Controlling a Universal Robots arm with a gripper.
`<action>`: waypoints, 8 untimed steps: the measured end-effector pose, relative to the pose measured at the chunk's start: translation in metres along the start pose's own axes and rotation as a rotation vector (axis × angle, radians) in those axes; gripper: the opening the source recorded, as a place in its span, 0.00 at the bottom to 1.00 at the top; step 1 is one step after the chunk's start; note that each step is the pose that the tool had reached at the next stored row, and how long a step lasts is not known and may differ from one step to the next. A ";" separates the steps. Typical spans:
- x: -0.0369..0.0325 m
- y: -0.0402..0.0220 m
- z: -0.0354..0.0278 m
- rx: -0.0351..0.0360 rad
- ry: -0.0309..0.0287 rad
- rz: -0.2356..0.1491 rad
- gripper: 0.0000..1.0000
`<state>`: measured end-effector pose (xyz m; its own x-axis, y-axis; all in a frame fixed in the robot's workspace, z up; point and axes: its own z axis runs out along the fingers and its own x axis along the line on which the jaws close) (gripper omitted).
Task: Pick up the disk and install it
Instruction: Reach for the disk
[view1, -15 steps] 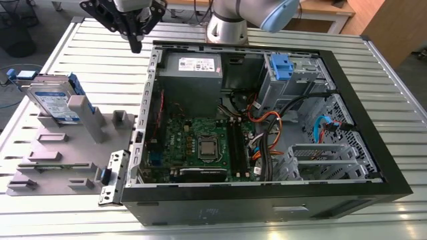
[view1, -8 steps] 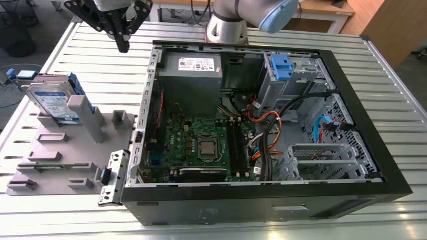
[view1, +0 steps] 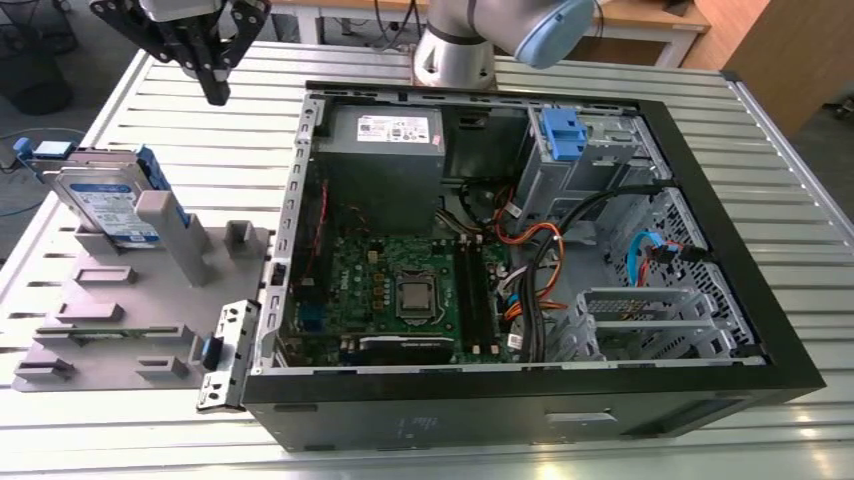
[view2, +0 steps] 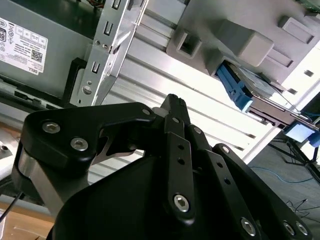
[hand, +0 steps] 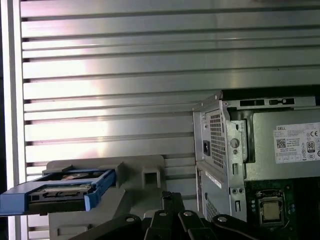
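**Disk not yet picked up**

The fingers hang clenched on nothing above the table. The disk stands in its grey holder, well apart from them, untouched. Pickup and fitting into the open computer case both remain.

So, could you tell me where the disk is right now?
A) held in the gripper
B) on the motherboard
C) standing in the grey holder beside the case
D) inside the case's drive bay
C: the disk stands in the grey holder, outside the case.
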<state>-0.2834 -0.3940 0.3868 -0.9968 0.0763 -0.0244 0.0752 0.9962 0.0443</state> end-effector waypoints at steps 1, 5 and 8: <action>0.0033 -0.0001 0.0001 0.0000 -0.0001 0.000 0.11; 0.0164 -0.0006 0.0006 -0.0001 -0.0001 0.000 0.11; 0.0246 -0.0008 0.0008 0.0000 0.0000 0.000 0.11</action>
<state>-0.3080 -0.3929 0.3853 -0.9968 0.0762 -0.0244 0.0751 0.9962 0.0443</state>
